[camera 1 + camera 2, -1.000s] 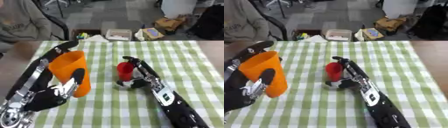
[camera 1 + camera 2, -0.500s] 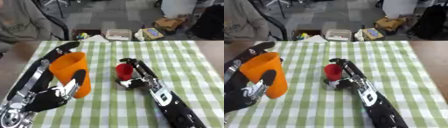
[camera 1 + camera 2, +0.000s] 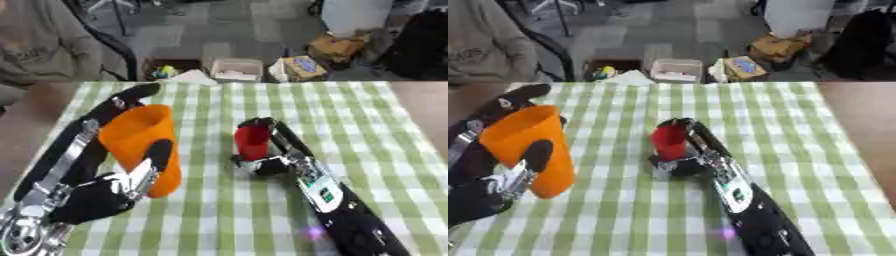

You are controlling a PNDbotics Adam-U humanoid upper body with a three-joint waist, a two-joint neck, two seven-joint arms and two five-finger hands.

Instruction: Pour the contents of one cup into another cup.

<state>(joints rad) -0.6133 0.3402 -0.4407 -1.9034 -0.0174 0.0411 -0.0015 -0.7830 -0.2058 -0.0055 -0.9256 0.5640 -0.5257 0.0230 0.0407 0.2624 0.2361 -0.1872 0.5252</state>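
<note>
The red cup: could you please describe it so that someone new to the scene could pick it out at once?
On the green-checked table, look near the middle, where the right hand is curled round the red cup. It stands upright. Unlike the bigger orange cup in the left hand, it is small and red.

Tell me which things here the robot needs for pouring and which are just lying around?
For the job:
- orange cup, with the left hand curled around it
- red cup, with the right hand around it
- checked table the red cup stands on

Just lying about:
- white box on the floor beyond the table
- cardboard box further back
</note>
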